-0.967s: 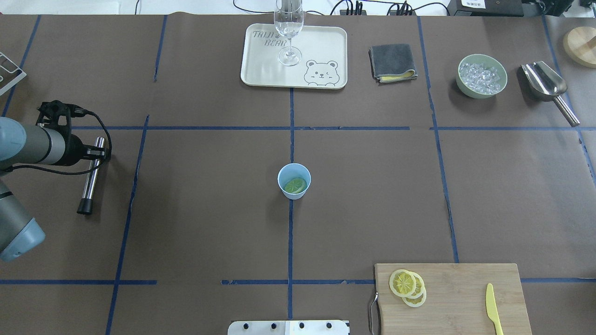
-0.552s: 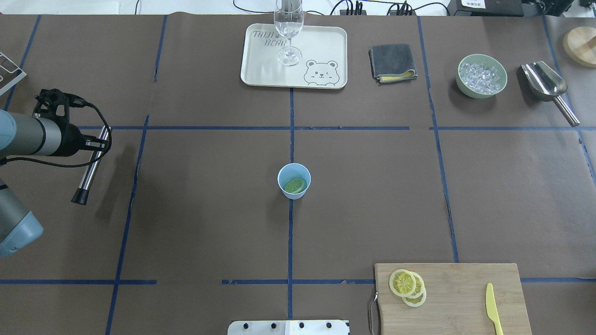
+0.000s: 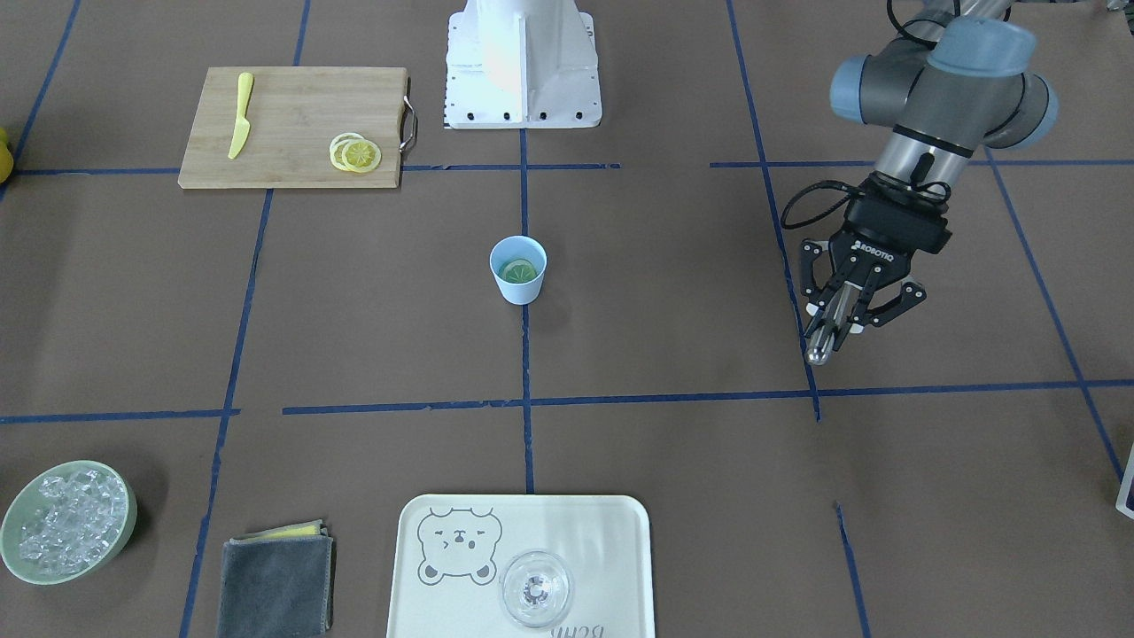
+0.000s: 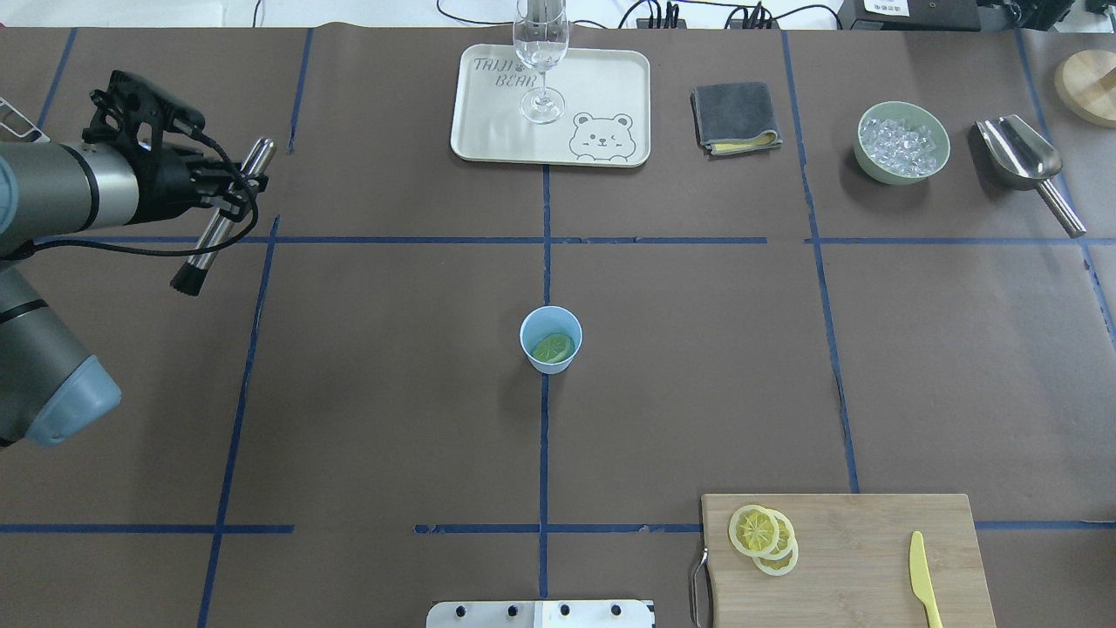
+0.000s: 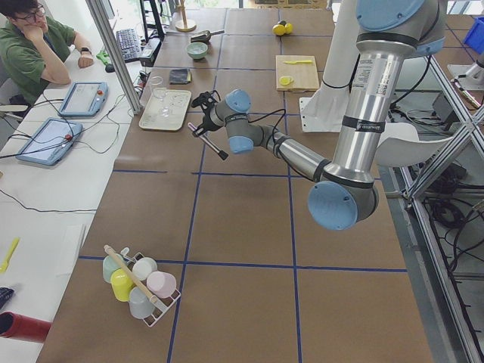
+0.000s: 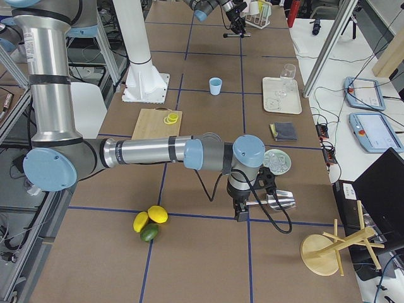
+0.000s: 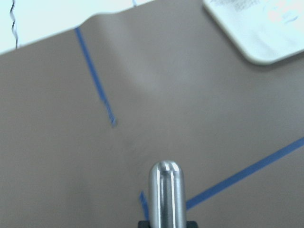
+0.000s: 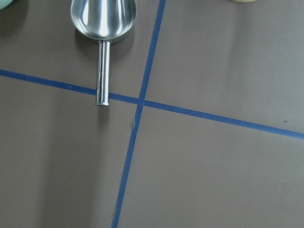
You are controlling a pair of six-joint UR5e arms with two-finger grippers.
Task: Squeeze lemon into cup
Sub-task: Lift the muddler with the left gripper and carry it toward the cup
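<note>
The left gripper, clamped on a rod, likely needed to swing it upright over the cup, well to its right, and press the lemon squarely.

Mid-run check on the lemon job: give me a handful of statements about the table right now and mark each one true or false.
1. A lemon slice lies inside the cup. True.
2. The left tool is empty. False: it is shut on a metal rod.
3. The wine glass stands on the cutting board. False: it stands on the tray.
4. The knife lies on the cutting board. True.
5. The scoop sits inside the ice bowl. False: it lies on the table beside the bowl.
</note>
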